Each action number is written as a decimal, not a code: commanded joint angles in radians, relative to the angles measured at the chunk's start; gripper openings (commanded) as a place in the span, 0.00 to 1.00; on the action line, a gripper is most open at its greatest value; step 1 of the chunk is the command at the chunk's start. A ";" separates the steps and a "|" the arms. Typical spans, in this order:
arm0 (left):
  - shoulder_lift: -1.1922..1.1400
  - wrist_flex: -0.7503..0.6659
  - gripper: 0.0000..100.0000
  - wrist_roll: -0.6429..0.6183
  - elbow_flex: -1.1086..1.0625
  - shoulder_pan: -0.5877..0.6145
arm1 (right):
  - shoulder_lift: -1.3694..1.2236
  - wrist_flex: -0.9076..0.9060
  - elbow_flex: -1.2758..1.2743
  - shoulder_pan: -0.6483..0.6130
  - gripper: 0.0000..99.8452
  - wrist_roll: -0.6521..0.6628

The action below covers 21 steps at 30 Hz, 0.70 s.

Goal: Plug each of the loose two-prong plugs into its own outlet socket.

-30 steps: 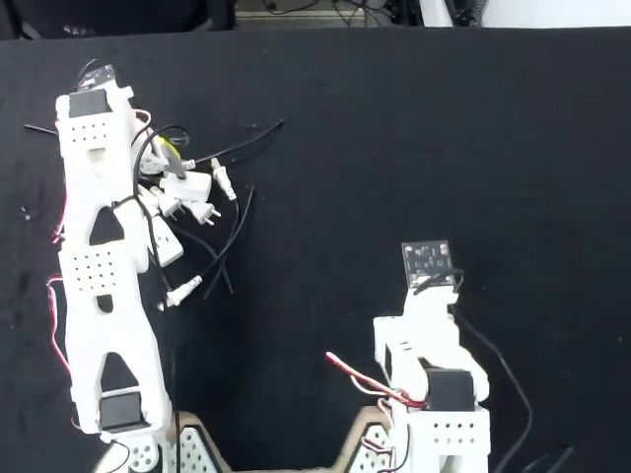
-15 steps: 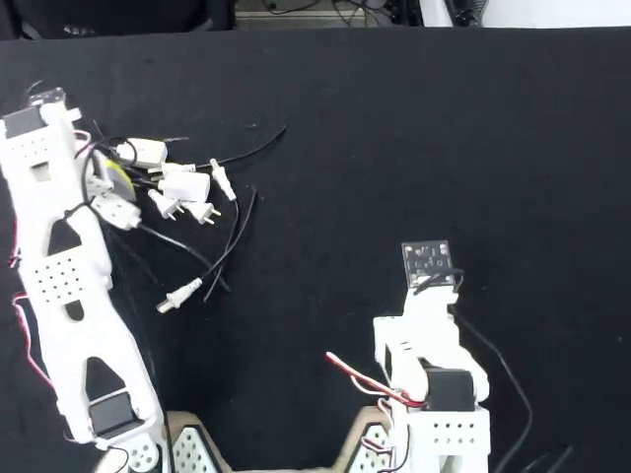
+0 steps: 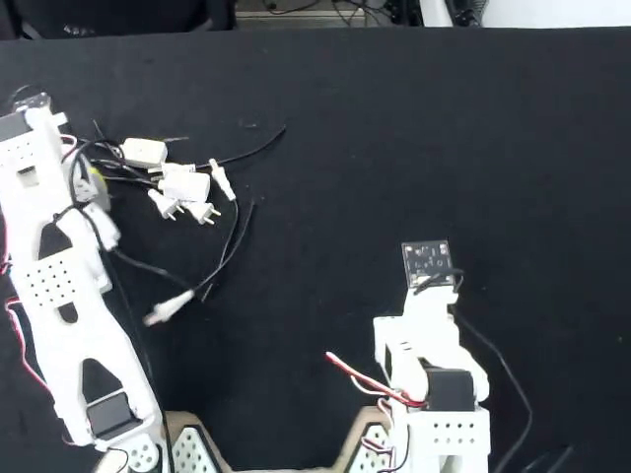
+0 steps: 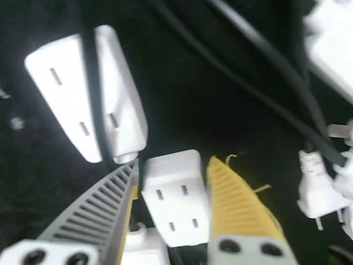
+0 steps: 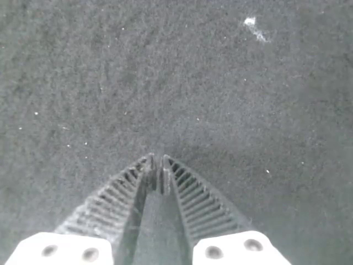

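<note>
White sockets (image 3: 187, 185) and black-corded two-prong plugs (image 3: 166, 204) lie tangled far left; left tool (image 4: 174, 164) is closing on one small socket (image 4: 176, 204).

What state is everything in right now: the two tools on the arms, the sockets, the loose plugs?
Left tool, closing on the small socket.
Right tool, shut, holding nothing.
Small socket, not yet held, visible slots unfilled.
Long socket, lying free, visible slots unfilled.
Loose plugs, unplugged, lying on the table.
</note>
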<state>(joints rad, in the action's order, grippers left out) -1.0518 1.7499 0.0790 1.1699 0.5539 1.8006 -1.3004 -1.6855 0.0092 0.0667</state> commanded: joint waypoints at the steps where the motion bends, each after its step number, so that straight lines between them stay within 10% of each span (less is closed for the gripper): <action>1: 0.023 0.009 0.08 0.069 0.022 0.073 | 0.093 -0.006 0.001 0.018 0.01 0.000; 21: 0.236 0.009 0.22 0.258 -0.013 0.483 | 0.093 -0.006 0.001 0.018 0.01 0.000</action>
<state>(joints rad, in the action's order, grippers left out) -0.9214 1.7499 0.3261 1.1592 1.0265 1.8006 -1.3004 -1.6855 0.0092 0.0667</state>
